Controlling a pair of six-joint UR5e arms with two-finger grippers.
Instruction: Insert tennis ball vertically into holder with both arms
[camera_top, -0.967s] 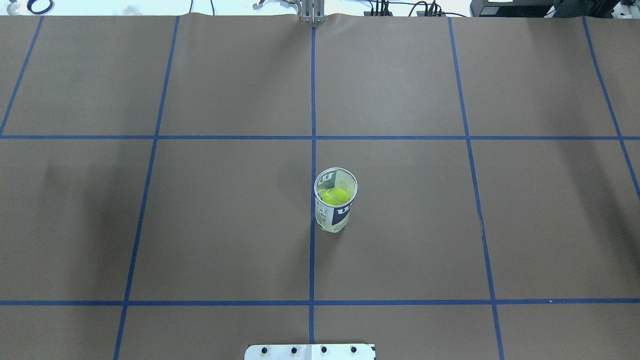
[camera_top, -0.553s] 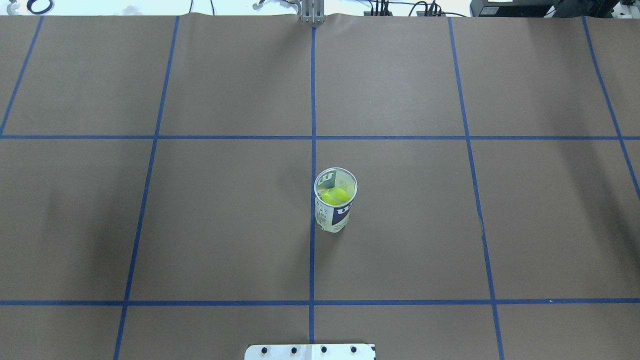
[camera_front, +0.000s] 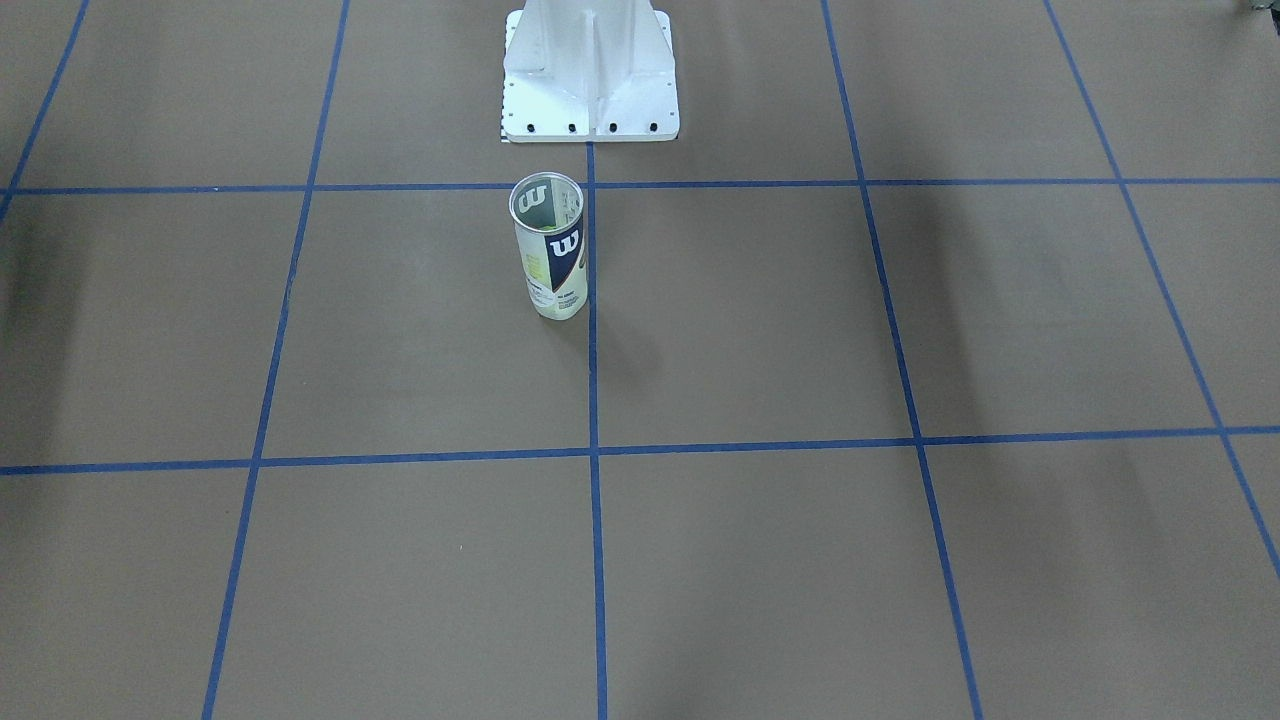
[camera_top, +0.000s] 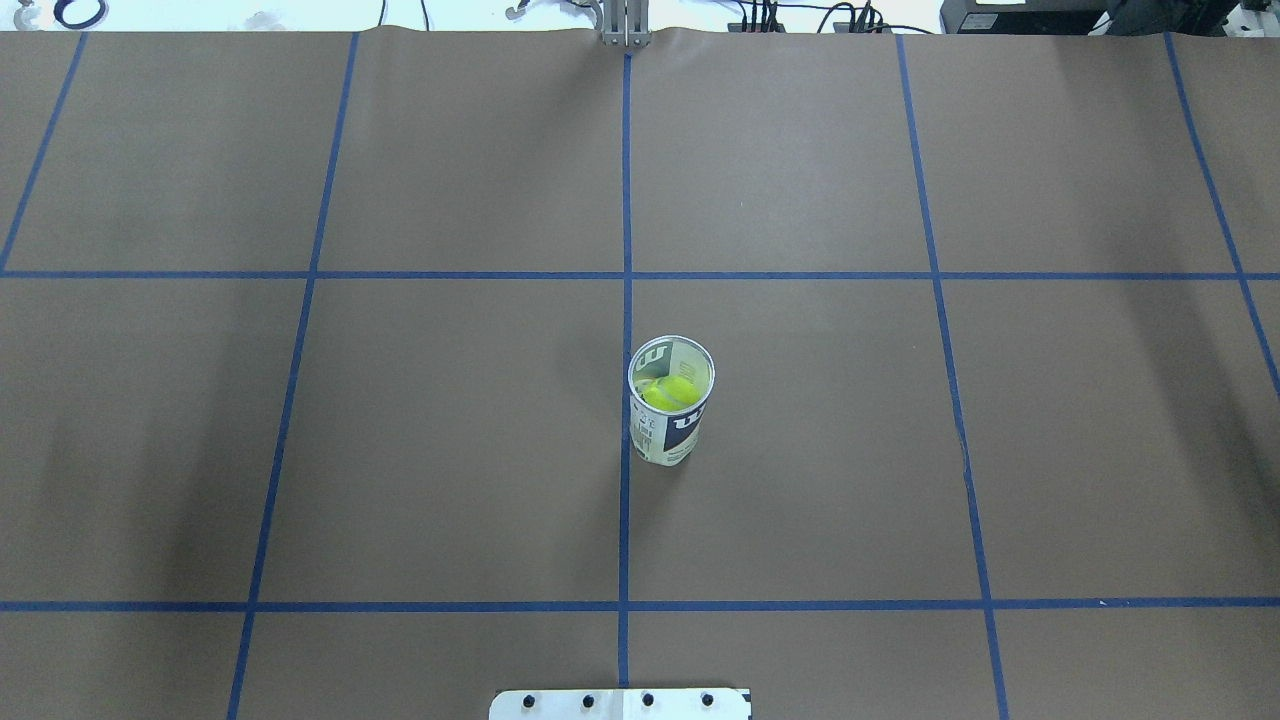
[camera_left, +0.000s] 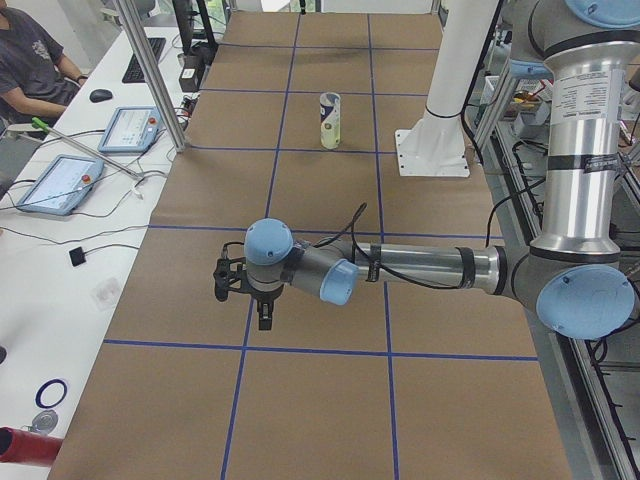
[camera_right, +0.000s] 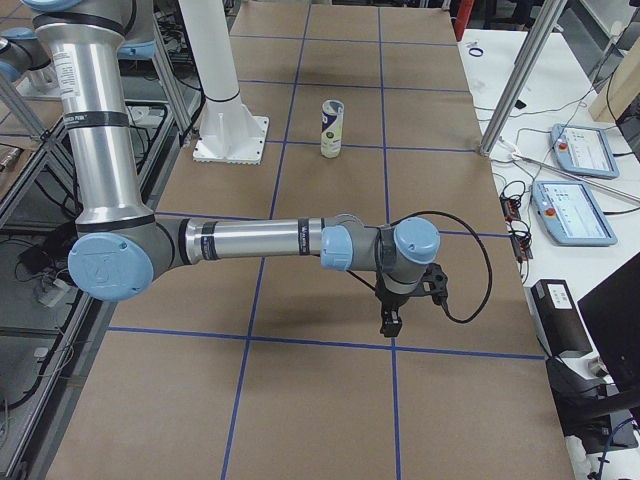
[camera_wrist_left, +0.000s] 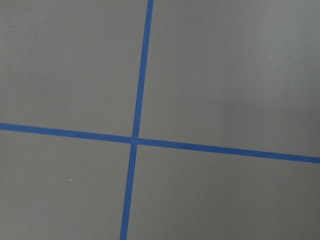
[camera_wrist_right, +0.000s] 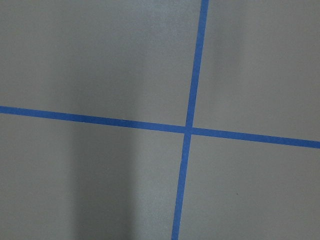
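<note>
Brown paper-covered table (camera_top: 400, 450), blue tape grid. The holder (camera_top: 668, 428) stands upright near centre, just right of the middle line, with the tennis ball (camera_top: 668, 393) inside. The left gripper (camera_left: 263, 320) and right gripper (camera_right: 390, 324) hang over opposite table ends, well apart from it. Both are empty; their opening cannot be told.

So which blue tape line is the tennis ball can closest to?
The centre blue tape line running out from the white metal pedestal; the clear plastic can stands just beside it, other lines well away.

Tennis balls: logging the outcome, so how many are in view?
1: a tennis ball inside the upright holder, seen through its open top in the overhead view. Another could be hidden beneath it.
</note>
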